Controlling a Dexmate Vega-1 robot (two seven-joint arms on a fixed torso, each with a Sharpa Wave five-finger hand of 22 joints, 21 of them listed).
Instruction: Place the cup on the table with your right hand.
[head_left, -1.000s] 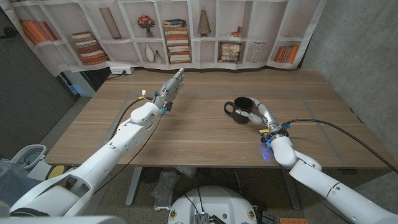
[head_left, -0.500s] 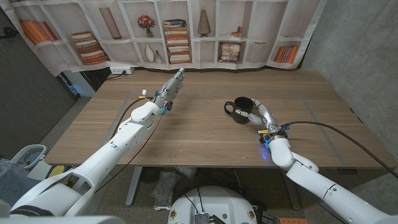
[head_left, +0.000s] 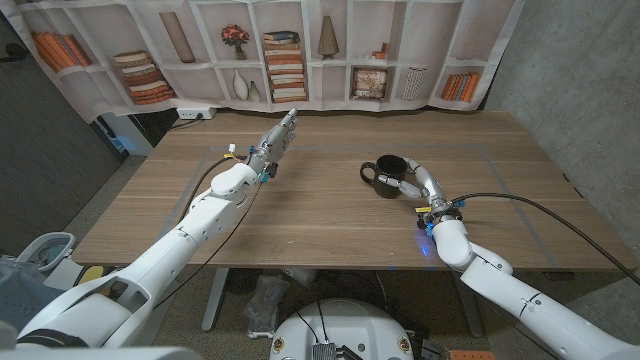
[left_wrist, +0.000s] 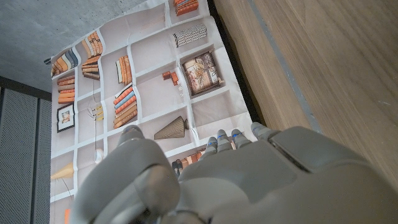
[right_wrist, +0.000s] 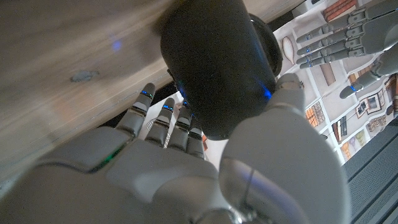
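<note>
A black cup (head_left: 386, 174) with a handle on its left stands upright on the wooden table (head_left: 320, 215), right of centre. My right hand (head_left: 419, 186) wraps it from the near right side. In the right wrist view the cup (right_wrist: 214, 62) sits between the thumb and the straight fingers (right_wrist: 163, 118) of my right hand (right_wrist: 186, 171), and both appear to touch it. My left hand (head_left: 273, 143) hovers over the far left-centre of the table, holding nothing, with its fingers stretched out together toward the back wall; the left wrist view shows the palm side of this left hand (left_wrist: 217, 180).
A printed bookshelf backdrop (head_left: 290, 50) hangs behind the table's far edge. A black cable (head_left: 540, 215) runs from my right wrist across the table's right side. Bare wood lies between my two hands and along the front edge.
Almost nothing has changed. My right forearm has shifted very slightly, and the cup and the left hand stay where they were.
</note>
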